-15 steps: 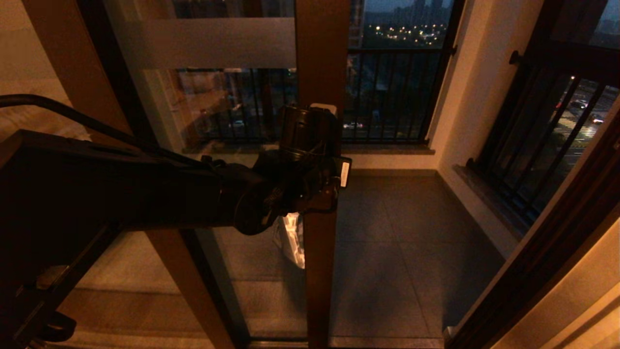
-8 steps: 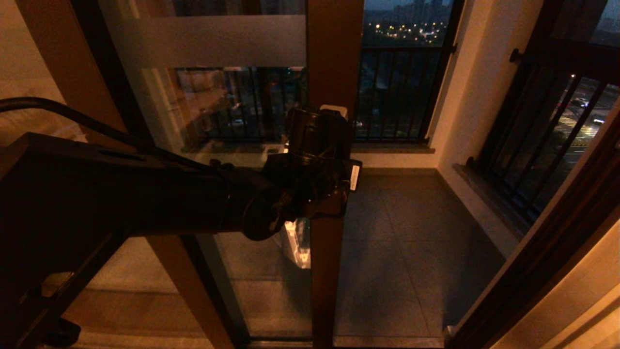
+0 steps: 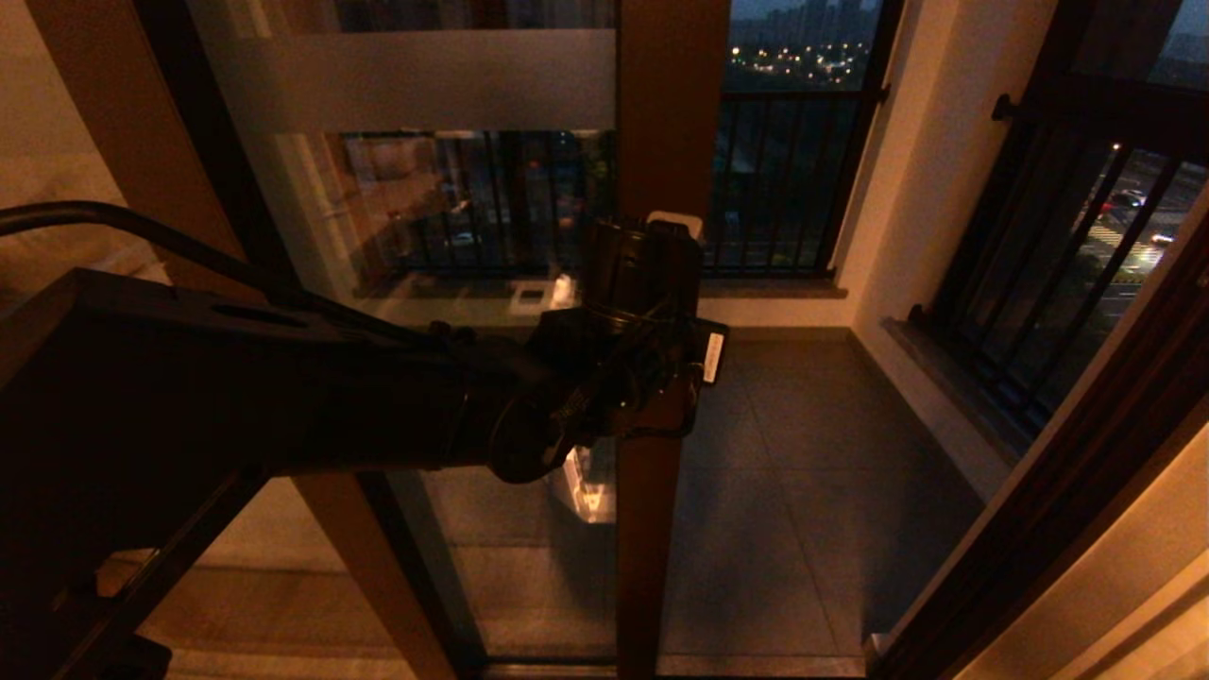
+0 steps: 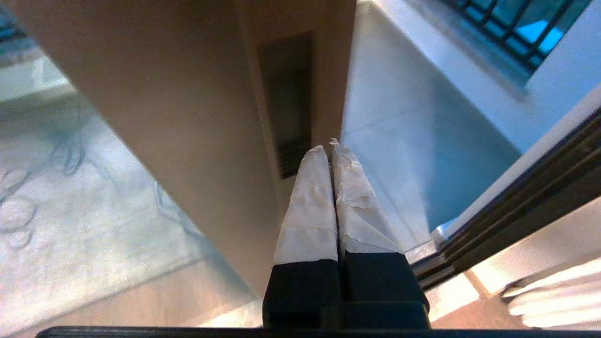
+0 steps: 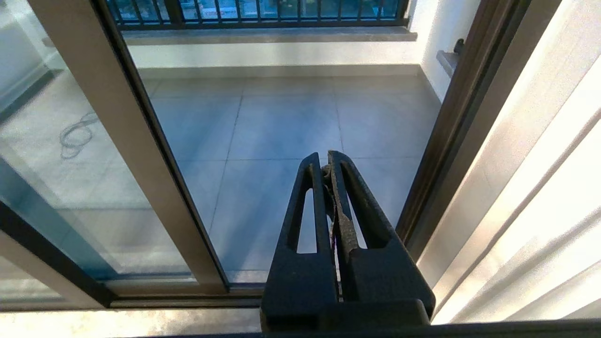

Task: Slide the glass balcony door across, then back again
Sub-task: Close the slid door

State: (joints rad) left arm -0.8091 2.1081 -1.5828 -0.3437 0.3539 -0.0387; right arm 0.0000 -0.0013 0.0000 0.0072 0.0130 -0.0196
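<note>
The glass balcony door (image 3: 425, 283) has a frosted band near its top and a reddish-brown stile (image 3: 666, 104) in mid view. My left arm reaches across to that stile, and its wrist (image 3: 633, 312) hides the fingers in the head view. The left wrist view shows my left gripper (image 4: 328, 149) shut with nothing between its taped fingers. Its tips rest at the stile's edge (image 4: 188, 117), beside the dark recessed handle (image 4: 288, 103). My right gripper (image 5: 324, 166) is shut and empty. It hangs low inside the room, facing the doorway, apart from the door stile (image 5: 122, 141).
Beyond the opening lies the tiled balcony floor (image 3: 803, 472), with a black railing (image 3: 784, 179) at the back and right. The dark door jamb (image 3: 1067, 491) bounds the opening on the right. A fixed brown frame post (image 3: 123, 142) stands on the left. Something white (image 3: 586, 477) shows behind the glass.
The door stile and my left arm have moved to the right together, narrowing the open gap. The right gripper's earlier position is not shown.
</note>
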